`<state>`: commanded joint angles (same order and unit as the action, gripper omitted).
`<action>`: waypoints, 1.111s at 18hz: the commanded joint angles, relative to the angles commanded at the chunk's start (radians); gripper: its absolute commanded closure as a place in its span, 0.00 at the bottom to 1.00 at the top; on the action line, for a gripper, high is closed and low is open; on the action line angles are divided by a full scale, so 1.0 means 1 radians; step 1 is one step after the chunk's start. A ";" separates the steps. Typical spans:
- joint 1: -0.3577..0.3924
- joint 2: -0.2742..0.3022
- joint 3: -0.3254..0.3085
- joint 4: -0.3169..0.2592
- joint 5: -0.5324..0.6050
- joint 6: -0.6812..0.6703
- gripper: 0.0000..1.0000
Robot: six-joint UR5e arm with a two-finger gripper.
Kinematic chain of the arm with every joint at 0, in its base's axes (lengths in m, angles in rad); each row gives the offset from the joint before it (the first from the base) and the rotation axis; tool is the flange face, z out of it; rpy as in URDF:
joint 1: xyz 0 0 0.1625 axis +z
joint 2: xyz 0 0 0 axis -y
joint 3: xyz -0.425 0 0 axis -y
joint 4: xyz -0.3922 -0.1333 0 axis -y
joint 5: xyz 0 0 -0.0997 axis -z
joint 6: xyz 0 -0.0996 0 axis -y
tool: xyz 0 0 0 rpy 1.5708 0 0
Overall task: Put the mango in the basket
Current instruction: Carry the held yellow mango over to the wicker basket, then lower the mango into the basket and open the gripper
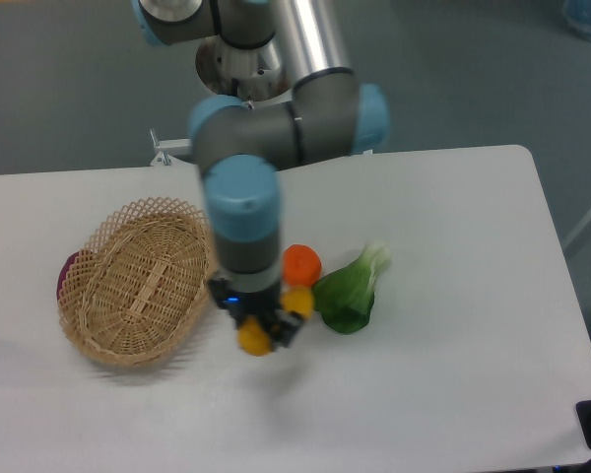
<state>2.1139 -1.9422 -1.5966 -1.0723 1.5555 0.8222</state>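
Observation:
The mango (259,337) is yellow-orange and hangs above the table, held in my gripper (258,325), which is shut on it. Its ends stick out at the lower left and upper right of the fingers. The arm's wrist stands straight above it. The basket (138,281), a tan wicker oval, lies on the table to the left, its right rim a short way from the gripper. Nothing shows inside the basket.
A round orange fruit (301,265) sits just right of the wrist. A green leafy vegetable (350,292) lies beside it. A dark purple thing (66,271) peeks out behind the basket's left rim. The arm's base (244,64) stands at the table's back.

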 joint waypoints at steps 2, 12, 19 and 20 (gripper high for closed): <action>-0.024 0.021 -0.051 0.003 -0.002 0.002 0.48; -0.173 0.022 -0.128 0.077 0.000 -0.064 0.48; -0.201 -0.014 -0.140 0.098 0.012 -0.066 0.47; -0.201 -0.014 -0.141 0.098 0.012 -0.067 0.45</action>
<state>1.9129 -1.9558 -1.7380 -0.9741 1.5677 0.7547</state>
